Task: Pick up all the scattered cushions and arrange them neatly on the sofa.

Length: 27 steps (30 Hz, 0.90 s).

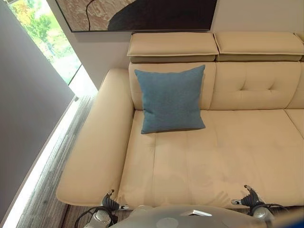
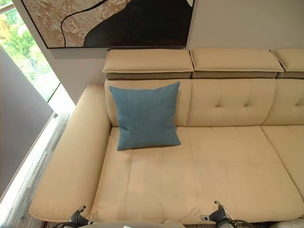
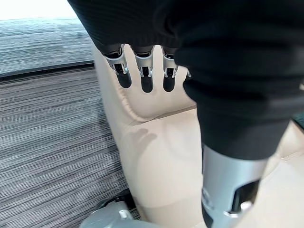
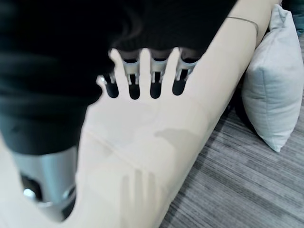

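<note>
A blue cushion [image 1: 171, 99] stands upright against the backrest at the left end of the cream sofa [image 1: 228, 152]. A pale grey cushion [image 4: 273, 90] stands on the striped floor, leaning against the sofa's base. My right hand [image 4: 134, 85] hangs over the sofa's front edge near that cushion, fingers straight and holding nothing. My left hand [image 3: 146, 78] hangs over the sofa's front edge, fingers straight too, with nothing in it.
The sofa's wide left armrest [image 1: 95, 142] runs beside a strip of grey striped floor [image 1: 47, 190] and a window [image 1: 47, 38]. A framed picture [image 1: 142, 14] hangs above the headrests. The seat to the right of the blue cushion is bare.
</note>
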{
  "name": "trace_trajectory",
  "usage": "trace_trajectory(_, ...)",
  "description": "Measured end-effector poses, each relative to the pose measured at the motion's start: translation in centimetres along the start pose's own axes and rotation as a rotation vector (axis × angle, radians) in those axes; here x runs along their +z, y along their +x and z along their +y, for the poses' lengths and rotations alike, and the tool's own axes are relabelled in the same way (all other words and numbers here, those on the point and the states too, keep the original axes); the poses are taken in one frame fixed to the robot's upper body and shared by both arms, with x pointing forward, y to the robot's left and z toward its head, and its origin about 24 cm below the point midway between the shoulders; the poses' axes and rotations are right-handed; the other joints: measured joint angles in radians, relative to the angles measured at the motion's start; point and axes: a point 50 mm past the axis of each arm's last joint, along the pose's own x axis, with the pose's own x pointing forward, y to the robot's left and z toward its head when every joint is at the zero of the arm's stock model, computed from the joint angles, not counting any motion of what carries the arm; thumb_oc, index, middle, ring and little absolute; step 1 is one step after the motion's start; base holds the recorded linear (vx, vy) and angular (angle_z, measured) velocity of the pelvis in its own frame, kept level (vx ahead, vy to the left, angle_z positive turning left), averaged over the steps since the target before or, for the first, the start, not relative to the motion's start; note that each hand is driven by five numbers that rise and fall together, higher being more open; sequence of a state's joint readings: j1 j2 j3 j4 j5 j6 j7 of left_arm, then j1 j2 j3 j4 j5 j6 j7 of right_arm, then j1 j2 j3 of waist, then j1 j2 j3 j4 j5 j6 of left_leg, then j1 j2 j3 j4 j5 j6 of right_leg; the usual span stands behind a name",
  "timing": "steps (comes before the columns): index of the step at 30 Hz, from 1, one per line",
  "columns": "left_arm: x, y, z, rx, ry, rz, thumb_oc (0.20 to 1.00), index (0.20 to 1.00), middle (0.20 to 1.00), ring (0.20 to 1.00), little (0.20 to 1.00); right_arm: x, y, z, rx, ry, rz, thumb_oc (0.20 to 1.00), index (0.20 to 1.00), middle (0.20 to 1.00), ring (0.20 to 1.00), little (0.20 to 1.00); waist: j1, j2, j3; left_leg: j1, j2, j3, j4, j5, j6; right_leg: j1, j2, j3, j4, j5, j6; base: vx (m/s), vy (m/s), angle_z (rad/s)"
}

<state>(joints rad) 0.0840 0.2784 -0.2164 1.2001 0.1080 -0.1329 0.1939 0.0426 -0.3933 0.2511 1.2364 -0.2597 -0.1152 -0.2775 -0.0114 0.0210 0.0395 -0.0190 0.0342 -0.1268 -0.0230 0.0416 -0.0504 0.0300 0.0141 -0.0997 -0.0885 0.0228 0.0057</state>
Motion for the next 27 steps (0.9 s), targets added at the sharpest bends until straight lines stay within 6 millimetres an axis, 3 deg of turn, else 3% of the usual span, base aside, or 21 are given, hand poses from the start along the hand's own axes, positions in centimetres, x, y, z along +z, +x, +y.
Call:
trace_trajectory(1,1.3,0.4,0.4,0.009,-0.001,-0.03,1.0,1.0,1.0,1.0,1.0,0.6,0.4,-0.5,-0.012,0.0,-0.004,1.0,1.0,1.0,1.0,1.0,0.004,0.0,0.036,-0.052,-0.005,-0.004,0.067,0.0,-0.01,-0.028,-0.003,-0.002,0.009,0.002,-0.022,-0.31,0.113,0.09)
trace_trajectory(2,1.8,0.6,0.5,0.014,-0.004,-0.041,1.0,1.0,1.0,1.0,1.0,1.3,0.6,-0.7,-0.016,-0.004,-0.014,1.0,1.0,1.0,1.0,1.0,0.005,-0.021,0.056,-0.085,-0.031,-0.023,0.116,-0.005,-0.033,-0.056,-0.02,0.0,0.013,0.024,-0.062,-0.31,0.225,-0.41)
trace_trajectory(3,2.8,0.7,-0.3,-0.007,-0.003,-0.052,1.0,1.0,1.0,1.0,1.0,2.5,1.0,-1.4,-0.027,-0.029,-0.047,1.0,1.0,1.0,1.0,1.0,0.004,-0.047,0.076,-0.123,-0.126,-0.177,0.353,-0.117,-0.03,-0.075,-0.054,0.038,0.015,0.07,-0.046,-0.19,0.238,-0.76)
trace_trajectory(4,3.5,0.6,-1.2,-0.029,-0.013,-0.071,1.0,1.0,1.0,1.0,1.0,3.0,1.1,-1.9,-0.039,-0.031,-0.063,1.0,1.0,1.0,1.0,1.0,-0.005,-0.038,0.074,-0.11,-0.16,-0.246,0.443,-0.176,-0.034,-0.082,-0.051,0.069,0.016,0.085,-0.033,-0.12,0.218,-0.86)
trace_trajectory(5,4.1,0.6,-1.9,-0.045,-0.024,-0.086,1.0,1.0,1.0,1.0,1.0,3.3,1.2,-1.9,-0.043,-0.023,-0.072,1.0,1.0,1.0,1.0,1.0,-0.026,-0.026,0.074,-0.051,-0.147,-0.265,0.389,-0.219,-0.022,-0.094,-0.044,0.086,0.022,0.091,-0.029,-0.2,0.295,-0.47)
trace_trajectory(6,6.5,0.9,-1.7,-0.048,-0.027,-0.157,1.0,1.0,1.0,1.0,1.0,3.3,1.2,-1.7,-0.038,-0.021,-0.065,1.0,1.0,1.0,1.0,1.0,-0.07,-0.023,0.076,0.016,-0.109,-0.209,0.213,-0.221,-0.006,-0.127,-0.046,0.089,0.029,0.093,-0.012,-0.31,0.369,-0.41)
trace_trajectory(7,8.1,1.2,-0.8,-0.035,0.006,-0.199,1.0,1.0,1.0,1.0,1.0,3.3,1.1,-1.2,-0.027,-0.005,-0.048,1.0,1.0,1.0,1.0,1.0,-0.079,-0.034,0.084,0.037,-0.114,-0.165,0.116,-0.183,0.077,-0.19,-0.058,0.121,0.056,0.122,0.02,-0.35,0.364,-0.63)
trace_trajectory(10,8.1,1.4,-0.1,-0.02,0.027,-0.2,1.0,1.0,1.0,1.0,1.0,5.0,1.1,-0.2,-0.007,0.018,-0.079,1.0,1.0,1.0,1.0,1.0,-0.073,-0.089,0.109,0.024,-0.174,-0.067,0.094,-0.134,0.113,-0.249,-0.108,0.19,0.04,0.141,0.052,-0.21,0.127,-0.93)
trace_trajectory(12,7.8,1.3,-0.4,-0.026,0.024,-0.193,1.0,1.0,1.0,1.0,1.0,5.3,1.0,0.2,0.003,0.025,-0.086,1.0,1.0,1.0,1.0,1.0,-0.078,-0.072,0.122,-0.016,-0.177,-0.027,0.104,-0.142,0.144,-0.28,-0.12,0.183,0.064,0.125,0.101,-0.28,0.075,-0.67)
trace_trajectory(14,7.9,1.3,-0.1,-0.019,0.026,-0.198,1.0,1.0,1.0,1.0,1.0,4.4,0.7,1.2,0.036,0.015,-0.048,1.0,1.0,1.0,1.0,1.0,-0.062,-0.055,0.133,-0.047,-0.168,0.011,0.105,-0.094,0.168,-0.315,-0.119,0.114,0.158,0.079,0.136,-0.25,0.097,-0.39)
trace_trajectory(15,7.8,1.4,0.3,-0.012,0.03,-0.192,1.0,1.0,1.0,1.0,1.0,4.1,0.7,1.3,0.041,0.006,-0.035,1.0,1.0,1.0,1.0,1.0,-0.038,-0.047,0.14,-0.061,-0.161,0.035,0.094,-0.072,0.177,-0.336,-0.119,0.075,0.278,0.018,0.126,-0.17,0.08,-0.41)
trace_trajectory(18,6.5,1.3,0.3,-0.014,0.035,-0.152,1.0,1.0,1.0,1.0,1.0,3.4,0.6,1.2,0.04,-0.001,-0.013,1.0,1.0,1.0,1.0,1.0,-0.018,-0.025,0.145,-0.047,-0.15,0.043,0.071,-0.043,0.185,-0.244,-0.117,0.055,0.408,-0.139,0.114,-0.13,0.038,-0.29)
trace_trajectory(20,4.8,1.1,0.4,-0.016,0.033,-0.106,1.0,1.0,1.0,1.0,1.0,4.7,0.9,0.9,0.033,0.008,-0.05,1.0,1.0,1.0,1.0,1.0,0.046,-0.02,0.13,-0.047,-0.102,0.126,0.049,-0.024,0.178,-0.151,-0.127,-0.011,0.505,-0.215,0.116,-0.21,-0.128,-0.86)
trace_trajectory(21,4.8,1.1,0.4,-0.016,0.033,-0.106,1.0,1.0,1.0,1.0,1.0,4.7,0.9,0.9,0.033,0.008,-0.05,1.0,1.0,1.0,1.0,1.0,0.046,-0.02,0.13,-0.047,-0.102,0.126,0.049,-0.024,0.178,-0.151,-0.127,-0.011,0.505,-0.215,0.116,-0.22,-0.229,-1.77)
trace_trajectory(22,1.8,0.6,0.6,-0.011,0.034,-0.031,1.0,1.0,1.0,1.0,1.0,6.6,0.8,1.3,0.039,0.02,-0.118,1.0,1.0,1.0,1.0,1.0,0.101,-0.062,0.058,-0.075,-0.071,0.205,0.003,-0.009,0.115,-0.058,-0.134,-0.089,0.328,-0.231,0.111,-0.11,-0.154,-1.33)
trace_trajectory(23,1.4,0.6,1.3,0.003,0.04,-0.015,1.0,1.0,1.0,1.0,1.0,7.2,0.7,1.6,0.044,0.033,-0.136,1.0,1.0,1.0,1.0,1.0,0.091,-0.099,0.053,-0.09,-0.081,0.21,0.008,0.014,0.099,-0.01,-0.128,-0.085,0.205,-0.234,0.086,-0.12,-0.161,-1.11)
trace_trajectory(24,1.6,0.6,0.8,-0.005,0.026,-0.015,1.0,1.0,1.0,1.0,1.0,6.7,0.7,1.5,0.039,0.042,-0.122,1.0,1.0,1.0,1.0,1.0,0.073,-0.08,0.06,-0.092,-0.054,0.173,0.01,0.034,0.068,0.029,-0.078,-0.066,0.127,-0.197,0.069,-0.09,-0.089,0.16)
trace_trajectory(25,1.9,0.7,0.8,-0.003,0.025,-0.025,1.0,1.0,1.0,1.0,1.0,6.2,0.7,1.6,0.041,0.048,-0.109,1.0,1.0,1.0,1.0,1.0,0.075,-0.082,0.055,-0.099,-0.04,0.168,0.016,0.04,0.048,0.034,-0.044,-0.013,0.112,-0.188,0.045,-0.1,-0.064,0.34)
trace_trajectory(27,3.3,1.0,0.6,-0.008,0.027,-0.059,1.0,1.0,1.0,1.0,1.0,4.4,0.3,2.3,0.051,0.066,-0.054,1.0,1.0,1.0,1.0,1.0,0.066,-0.078,0.056,-0.108,-0.016,0.135,0.02,0.064,0.008,0.03,-0.014,-0.02,0.111,-0.17,-0.018,-0.14,-0.025,0.15)
